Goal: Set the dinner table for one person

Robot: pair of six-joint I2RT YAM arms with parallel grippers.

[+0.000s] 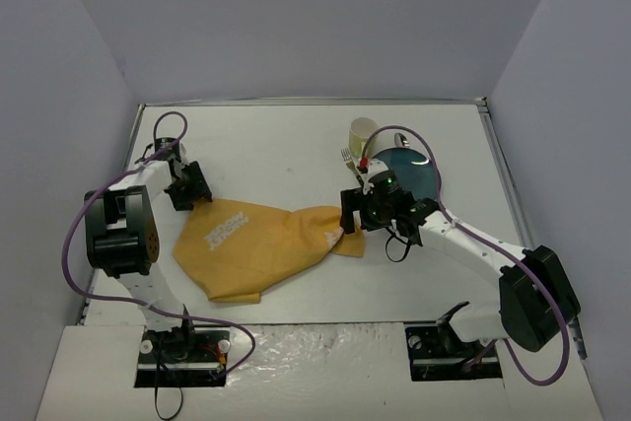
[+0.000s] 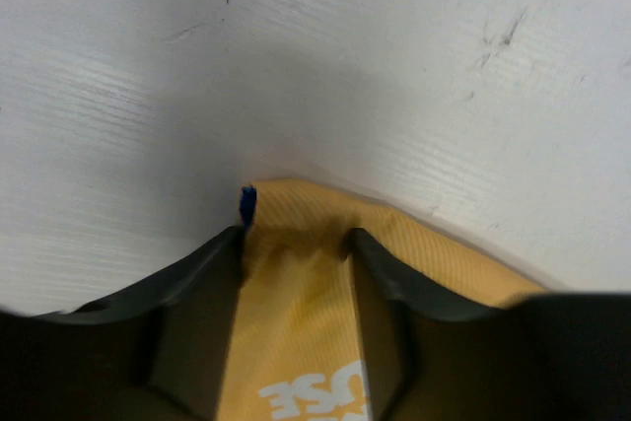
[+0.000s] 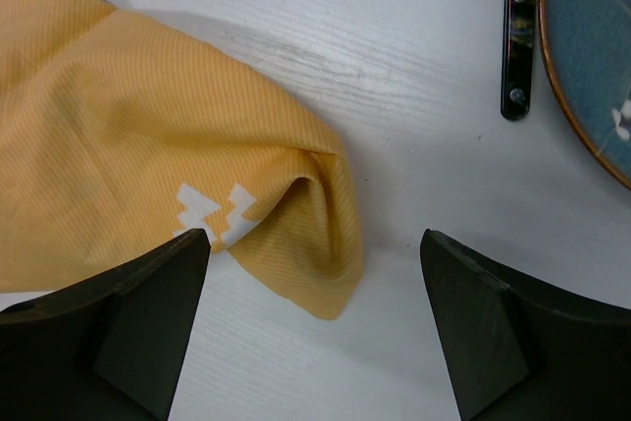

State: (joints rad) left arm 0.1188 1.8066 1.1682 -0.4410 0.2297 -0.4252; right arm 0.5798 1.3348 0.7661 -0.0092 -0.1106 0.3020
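The dinner table (image 1: 286, 145) is a large white tabletop that fills the view from the arms' bases to the far wall. An orange placemat (image 1: 256, 244) with white lettering lies crumpled across its middle, not spread flat. Its right end is bunched into a folded point.

At the far right of the table a dark blue plate (image 1: 409, 170) lies flat, with a pale yellow cup (image 1: 363, 131) upright just beyond its left edge. A fork (image 1: 347, 158) lies beside the cup. The right wrist view also shows the fork's dark handle (image 3: 519, 36) with rivets, just left of the plate's rim. These pieces sit close to the mat's right end, near the right arm.

The left arm bends forward, its gripper (image 1: 187, 184) low at the mat's upper left corner. The fingers (image 2: 197, 293) stand either side of that corner, where a small blue tab (image 2: 247, 206) shows. Cloth fills the gap between them — whether they are pinching it cannot be told.

The right arm stretches in toward the centre, and its gripper (image 3: 315, 244) hangs over the mat's folded right tip. The jaws are spread wide and hold nothing.
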